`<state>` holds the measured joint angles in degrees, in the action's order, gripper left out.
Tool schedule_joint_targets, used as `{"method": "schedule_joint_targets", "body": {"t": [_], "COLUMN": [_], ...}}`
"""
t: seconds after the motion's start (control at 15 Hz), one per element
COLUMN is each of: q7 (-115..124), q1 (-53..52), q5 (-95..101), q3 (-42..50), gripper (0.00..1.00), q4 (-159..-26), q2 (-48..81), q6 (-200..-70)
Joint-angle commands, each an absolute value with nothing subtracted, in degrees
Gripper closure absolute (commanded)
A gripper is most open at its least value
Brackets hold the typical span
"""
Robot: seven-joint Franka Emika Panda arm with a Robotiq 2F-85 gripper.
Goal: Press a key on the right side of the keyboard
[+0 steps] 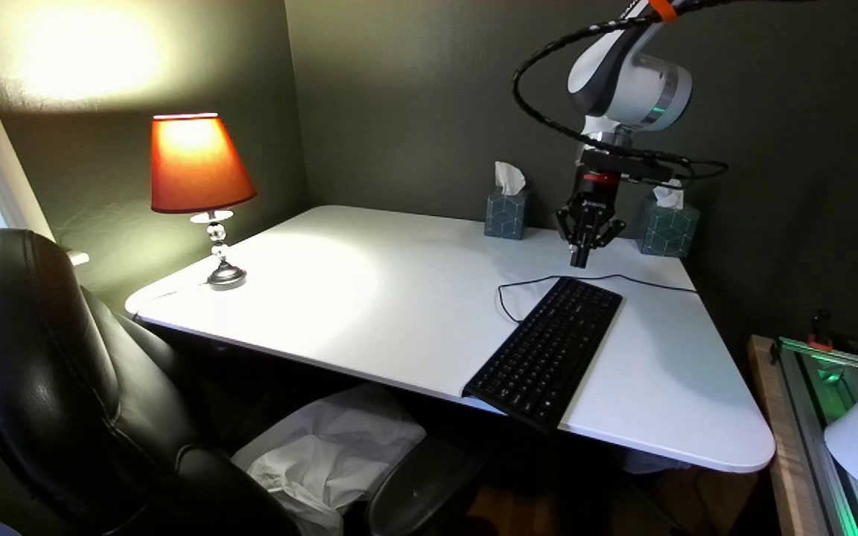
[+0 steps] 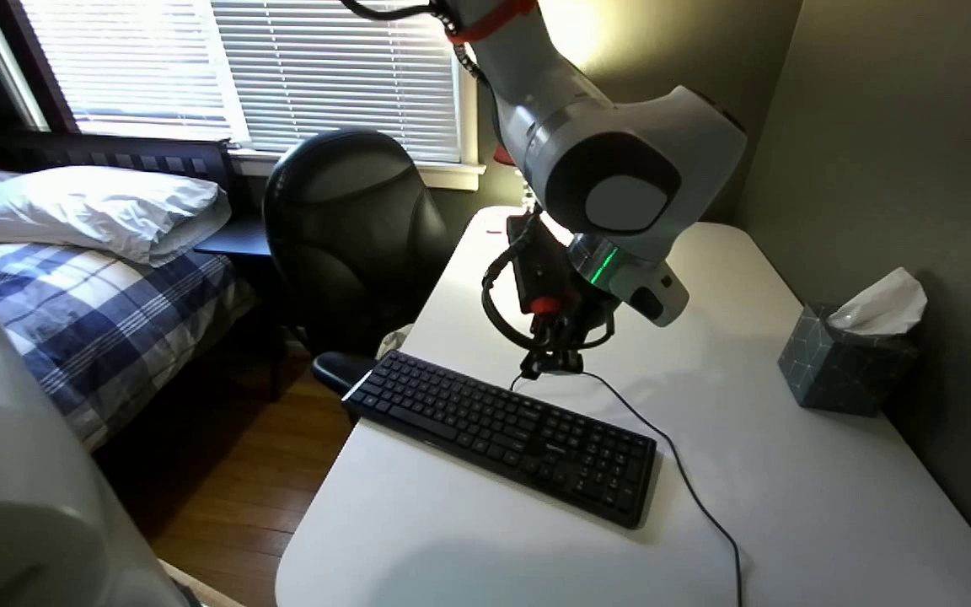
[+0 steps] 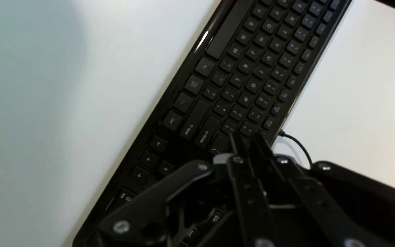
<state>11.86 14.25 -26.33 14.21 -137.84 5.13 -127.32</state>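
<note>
The pincer (image 1: 579, 259) points down, its fingers (image 3: 242, 178) drawn together and, as far as I can see, nothing held, so I take it as clenched. It hangs in the air, its tips apart from the keys. Lower down is the keyboard (image 1: 554, 351), flat on the counter (image 1: 399, 290), its left end jutting past the front edge. In the wrist view the tips show close by the Enter key (image 3: 207, 132), and the pincer hides much of the number pad. Judging by this, the reach toward the right side is mostly made; lowering onto a key and pressing it remain. A cord (image 3: 301, 144) leaves the keyboard's back edge; farther off stand two tissue boxes (image 1: 506, 216) and a lamp (image 1: 202, 167).
</note>
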Motion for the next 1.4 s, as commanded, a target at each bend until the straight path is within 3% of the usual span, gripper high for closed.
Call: {"method": "schedule_joint_targets", "body": {"t": [0.0,1.33], "q7": [9.72,6.22], "q1": [15.41,18.56], "q5": [-27.12,-28.18], "q3": [14.69,14.28], "gripper": [1.00,1.00], "q4": [-135.94,-128.74], "q2": [8.56,18.88], "q6": [-127.66,-125.95]}}
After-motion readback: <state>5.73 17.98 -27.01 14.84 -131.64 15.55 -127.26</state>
